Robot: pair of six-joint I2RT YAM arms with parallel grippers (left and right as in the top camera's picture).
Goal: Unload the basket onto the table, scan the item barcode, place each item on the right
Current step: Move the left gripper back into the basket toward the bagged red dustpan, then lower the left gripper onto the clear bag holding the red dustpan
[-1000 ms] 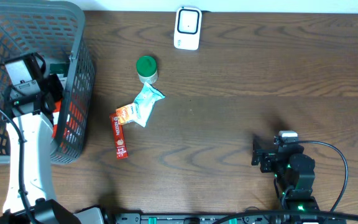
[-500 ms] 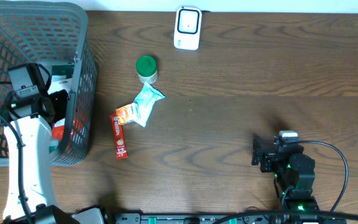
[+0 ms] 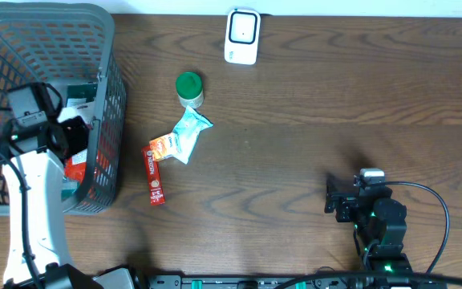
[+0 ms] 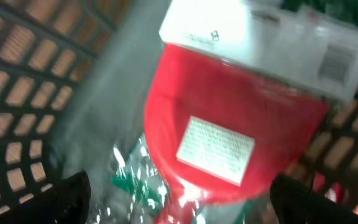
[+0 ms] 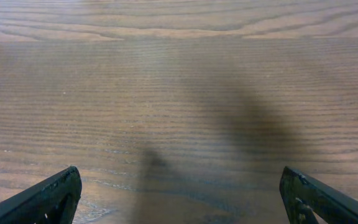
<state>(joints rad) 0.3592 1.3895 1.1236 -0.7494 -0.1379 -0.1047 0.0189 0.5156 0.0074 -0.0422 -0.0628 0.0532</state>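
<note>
My left gripper [image 3: 74, 135] reaches into the grey mesh basket [image 3: 107, 48] close to its right wall, and it is open. In the left wrist view its fingers [image 4: 64, 200] straddle a red pouch [image 4: 185, 106] with a white printed label. Nothing is gripped between them [image 4: 179, 210]. Above the pouch lies a white box [image 4: 272, 37] with a small barcode at its right end. A green foil pack [image 4: 140, 177] lies lower left. The white scanner [image 3: 241, 36] stands at the table's far edge. My right gripper [image 3: 337, 201] rests open over bare wood [image 5: 179, 124].
On the table right of the basket stand a green-lidded jar [image 3: 188, 88], a pale blue and orange snack pouch [image 3: 181, 136] and a red stick pack [image 3: 154, 174]. The basket's mesh walls [image 4: 23, 74] close in around the left gripper.
My left arm has sunk lower inside the basket towards its right wall, and the basket has shifted slightly. The right arm has not moved.
</note>
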